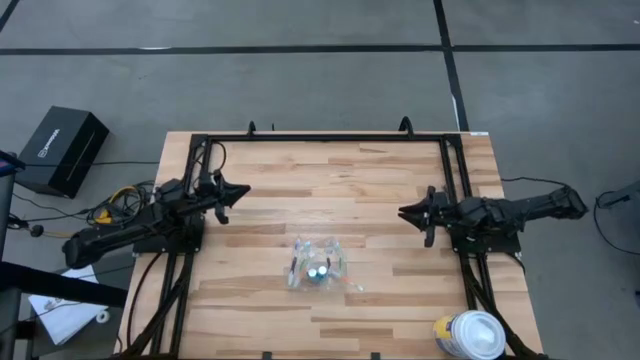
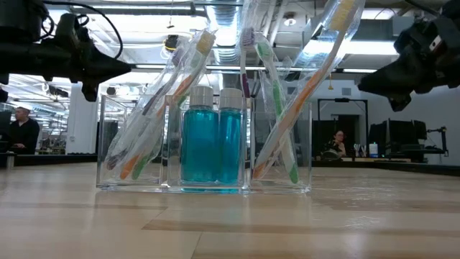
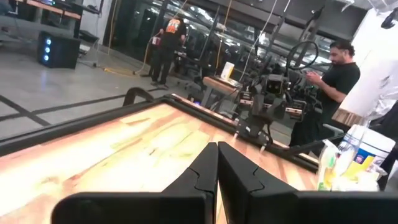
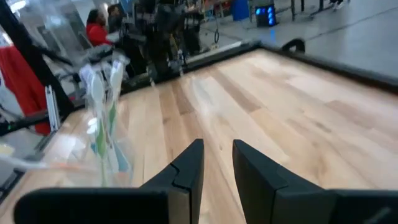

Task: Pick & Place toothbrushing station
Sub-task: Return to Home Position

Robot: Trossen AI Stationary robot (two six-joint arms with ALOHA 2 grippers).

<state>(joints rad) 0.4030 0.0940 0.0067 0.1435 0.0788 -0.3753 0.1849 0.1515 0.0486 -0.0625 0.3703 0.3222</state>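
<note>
Finds the filled holder [image 2: 144, 183] between both arms, toward the near edge; shows left jaws closed, right jaws slightly open.

A clear plastic organizer [image 2: 280, 185] with three compartments is seen standing upright on the wooden table [image 1: 380, 180], about midway between its left and right sides and somewhat toward the near edge. Two teal bottles [image 2: 198, 144] with white caps are stood upright side by side in the middle compartment. Slim toothbrushes in clear wrappers are leaned in the outer compartments: a bundle [image 2: 158, 101] in the left one with heads tilted up to the right, and in the right one an orange-handled brush [image 2: 309, 93] tilted right, crossed by a green-handled brush [image 2: 286, 147] tilted left.
</note>
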